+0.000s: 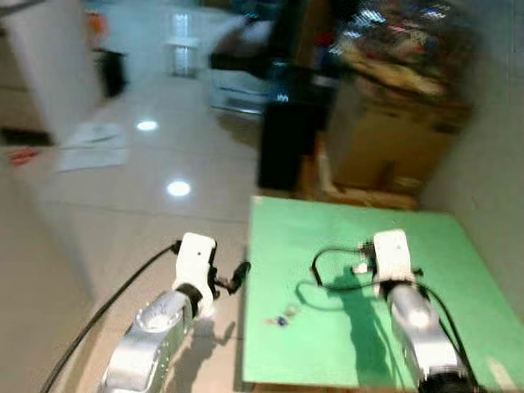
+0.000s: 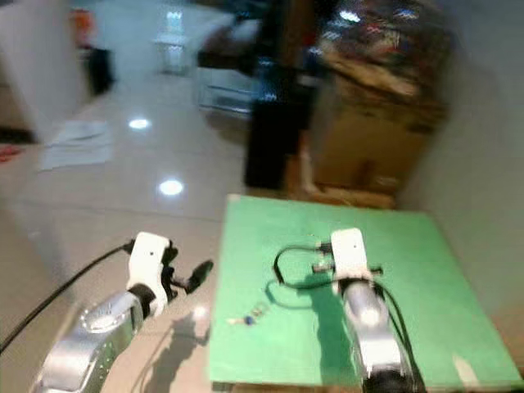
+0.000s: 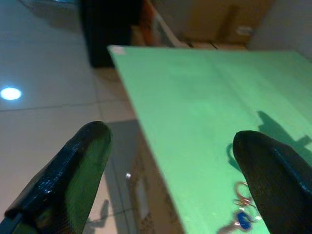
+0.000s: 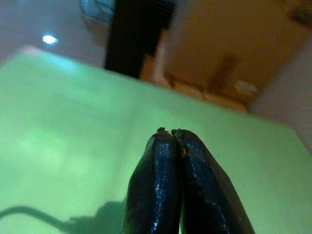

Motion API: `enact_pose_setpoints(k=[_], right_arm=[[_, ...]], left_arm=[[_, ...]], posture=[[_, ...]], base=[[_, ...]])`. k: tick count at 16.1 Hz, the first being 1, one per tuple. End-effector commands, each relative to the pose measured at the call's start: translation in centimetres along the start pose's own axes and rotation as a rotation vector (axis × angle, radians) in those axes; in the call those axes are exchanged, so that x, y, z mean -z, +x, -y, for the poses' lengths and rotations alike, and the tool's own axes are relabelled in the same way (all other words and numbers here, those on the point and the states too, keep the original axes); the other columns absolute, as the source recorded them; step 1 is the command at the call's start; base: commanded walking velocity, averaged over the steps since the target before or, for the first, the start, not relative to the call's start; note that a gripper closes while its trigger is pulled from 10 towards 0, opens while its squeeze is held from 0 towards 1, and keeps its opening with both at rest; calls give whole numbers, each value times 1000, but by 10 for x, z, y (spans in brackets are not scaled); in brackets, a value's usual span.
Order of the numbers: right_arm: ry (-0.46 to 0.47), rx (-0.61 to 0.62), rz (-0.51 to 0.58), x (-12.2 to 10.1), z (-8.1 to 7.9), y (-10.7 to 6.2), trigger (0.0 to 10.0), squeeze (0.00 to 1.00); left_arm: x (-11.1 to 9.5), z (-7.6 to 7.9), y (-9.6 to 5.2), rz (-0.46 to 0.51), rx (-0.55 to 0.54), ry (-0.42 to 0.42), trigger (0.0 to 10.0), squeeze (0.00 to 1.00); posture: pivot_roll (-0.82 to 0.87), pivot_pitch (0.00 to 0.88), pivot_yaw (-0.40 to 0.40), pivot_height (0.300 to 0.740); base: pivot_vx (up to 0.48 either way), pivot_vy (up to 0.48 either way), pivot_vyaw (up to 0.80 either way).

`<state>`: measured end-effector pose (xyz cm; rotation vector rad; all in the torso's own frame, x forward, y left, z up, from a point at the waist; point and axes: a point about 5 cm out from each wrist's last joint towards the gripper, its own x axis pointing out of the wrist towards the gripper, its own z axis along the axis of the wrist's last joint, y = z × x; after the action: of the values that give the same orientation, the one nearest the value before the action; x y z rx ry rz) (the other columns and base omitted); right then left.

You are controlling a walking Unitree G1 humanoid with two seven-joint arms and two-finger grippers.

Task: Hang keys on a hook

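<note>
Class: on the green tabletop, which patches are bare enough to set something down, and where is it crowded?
Bare: the far half of the green tabletop, toward the cardboard box, and its right side. Crowded: the near left edge, where the keys lie, and the middle under the right tool.

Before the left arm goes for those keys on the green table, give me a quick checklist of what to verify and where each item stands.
1. Keys located: ok, they lie near the front left part of the green table.
2. Left gripper open: ok, its fingers are spread wide, with the keys beside one fingertip.
3. Left gripper over the keys: not ok, it hangs off the table's left edge.
4. Right gripper out of the way: ok, shut and empty, over the table's middle.
5. Keys free of clutter: ok, nothing touches them.
6. Hook in sight: cannot tell, the background is blurred.
</note>
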<state>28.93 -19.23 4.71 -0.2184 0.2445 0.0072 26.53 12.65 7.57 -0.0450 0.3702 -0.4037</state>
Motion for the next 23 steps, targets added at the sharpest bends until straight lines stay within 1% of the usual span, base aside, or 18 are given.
enact_pose_setpoints(k=[1,2,3,5,6,7,8,9,10,11,12,13,15,17,18,19,21,23], right_arm=[[10,14,13,0,1,-5,10000,0],[14,3,-1,8,-3,-14,10000,0],[9,-9,-6,13,-7,-20,10000,0],[25,-12,-32,23,-10,-31,10000,0],[41,-10,-52,30,-12,-40,10000,0],[45,-13,-65,34,-15,-45,10000,0],[55,-33,-97,45,-22,-59,10000,0],[58,-48,-107,50,-26,-67,10000,0],[58,-54,-107,51,-27,-69,10000,0],[50,-77,-130,60,-29,-81,10000,0],[53,-81,-139,63,-30,-84,10000,0],[66,-91,-163,70,-30,-93,10000,0],[58,-132,-177,73,-34,-99,10000,0],[12,-236,-151,69,-42,-99,10000,0],[-36,-331,-140,66,-48,-98,10000,0],[-64,-379,-137,64,-50,-97,10000,0],[-112,-500,-130,58,-55,-97,10000,0],[-130,-543,-124,54,-56,-97,10000,0]], left_arm=[[4,4,7,-15,-8,20,10000,0],[6,5,13,-16,-22,49,10000,0],[7,7,18,-11,-22,46,10000,0],[12,12,28,-35,-8,80,10000,0],[12,19,34,-34,18,89,10000,0],[12,21,37,-38,33,115,10000,0],[14,23,45,-44,42,156,10000,0],[13,19,49,-40,27,170,10000,0],[12,18,50,-36,23,176,10000,0],[13,12,53,-43,16,183,10000,0],[13,10,54,-43,15,183,10000,0],[14,9,55,-50,25,191,10000,0],[18,9,57,-60,49,208,10000,0],[19,11,60,-64,75,227,10000,0],[21,13,62,-75,106,212,10000,0],[22,13,62,-87,123,213,10000,0],[31,11,60,-138,154,258,10000,0],[34,10,60,-158,164,294,10000,0]], posture=[[-33,0,-64,740],[-48,0,-57,740],[-60,0,-48,740],[-78,0,-35,740],[-92,0,-28,740],[-105,0,-15,740],[-120,7,5,740],[-128,11,16,740],[-128,11,16,740],[-147,17,35,740],[-150,18,38,740],[-162,20,47,740],[-176,26,63,740],[-184,28,70,740],[-184,32,72,740],[-187,35,74,740],[-185,51,71,740],[-180,63,70,740]], base=[[0,0,-694],[0,0,-688],[0,0,-688],[0,0,-675],[0,0,-675],[0,0,-669],[0,0,-663],[0,0,-663],[0,0,-663],[0,0,-644],[0,0,-644],[0,0,-625],[0,0,-628],[0,0,-328],[0,0,0],[0,0,0],[0,0,0],[0,0,0]])
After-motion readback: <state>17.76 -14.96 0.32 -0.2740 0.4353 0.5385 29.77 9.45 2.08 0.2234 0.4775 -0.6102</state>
